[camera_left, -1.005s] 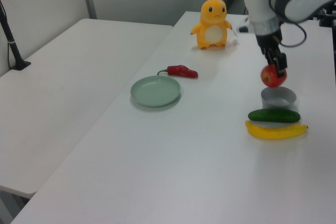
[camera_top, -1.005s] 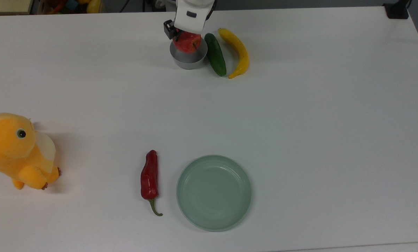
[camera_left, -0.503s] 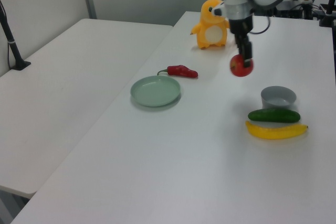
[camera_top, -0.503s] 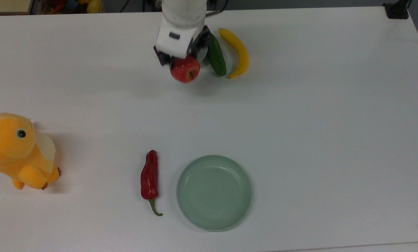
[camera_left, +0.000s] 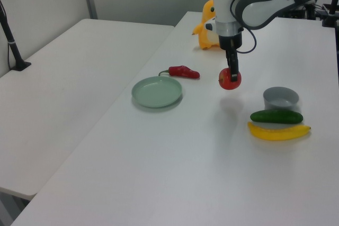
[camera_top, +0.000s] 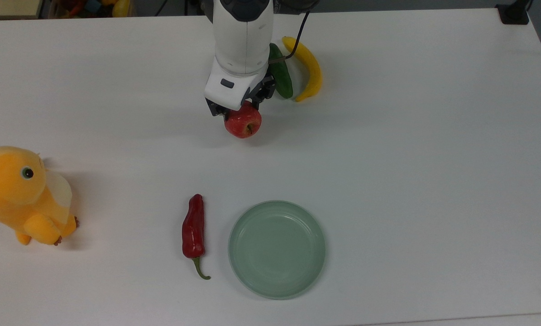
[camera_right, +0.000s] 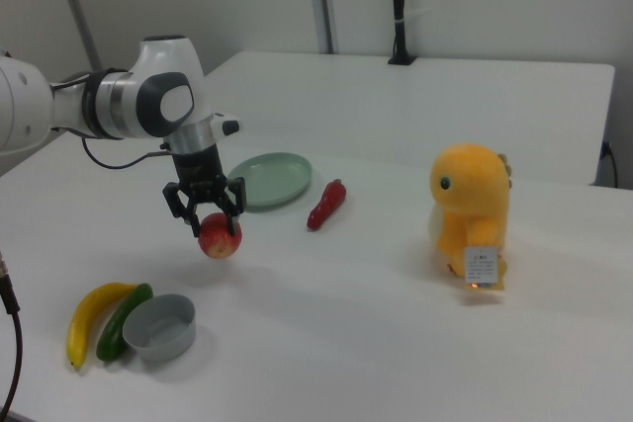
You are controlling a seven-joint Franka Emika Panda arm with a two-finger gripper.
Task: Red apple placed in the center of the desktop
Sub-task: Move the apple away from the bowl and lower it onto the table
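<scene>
My gripper is shut on the red apple, which hangs in the air above the white desktop. The apple's stem dimple shows in the top view. In that view the apple is a little above and left of the table's middle, between the vegetables at the top and the plate at the bottom. The left view and right view show a gap between the apple and the table.
A grey bowl, a cucumber and a banana lie under or beside the arm. A red chili pepper, a pale green plate and a yellow plush toy sit nearer the top view's bottom.
The gripper has carried the apple away from above the grey bowl and toward the table's middle, downward in the top view and leftward in the left view. Nothing else moved.
</scene>
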